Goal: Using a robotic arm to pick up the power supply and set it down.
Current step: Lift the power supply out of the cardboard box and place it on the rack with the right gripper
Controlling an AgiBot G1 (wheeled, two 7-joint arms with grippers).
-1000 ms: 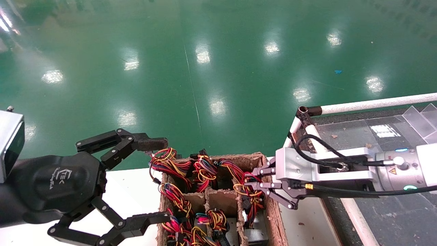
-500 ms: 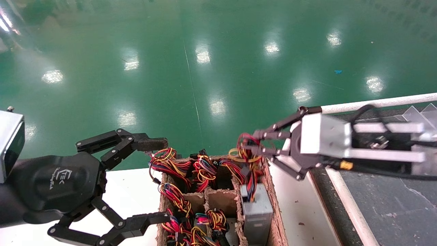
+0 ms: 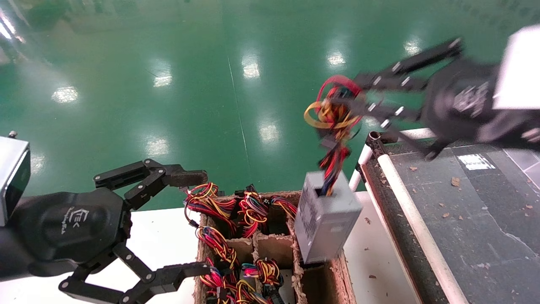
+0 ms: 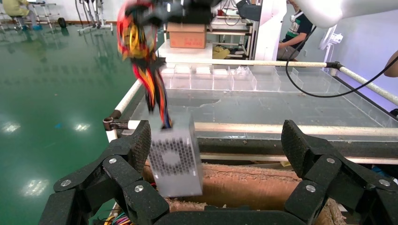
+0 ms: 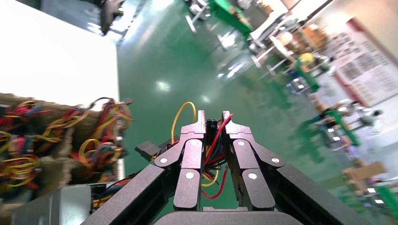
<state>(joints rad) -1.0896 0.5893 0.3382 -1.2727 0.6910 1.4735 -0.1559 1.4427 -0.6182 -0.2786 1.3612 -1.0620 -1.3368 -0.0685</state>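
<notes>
A grey metal power supply (image 3: 325, 219) hangs in the air by its bundle of red, yellow and black wires (image 3: 335, 112), just above the far right cell of the brown carton (image 3: 333, 270). My right gripper (image 3: 350, 99) is shut on that wire bundle, high above the carton; its own view shows the wires (image 5: 213, 140) pinched between the fingers. In the left wrist view the power supply (image 4: 176, 161) shows its honeycomb vent. My left gripper (image 3: 192, 223) is open and empty, parked beside the carton's left side.
The carton's other cells hold more wire bundles (image 3: 249, 211). A dark bench with white tube rails (image 3: 405, 211) stands to the right. The carton rests on a white surface (image 3: 164, 236), with green floor (image 3: 211, 84) beyond.
The right gripper has risen and swung up to the right with the wires, pulling the power supply out of the carton's cell into the air. The left arm has not moved.
</notes>
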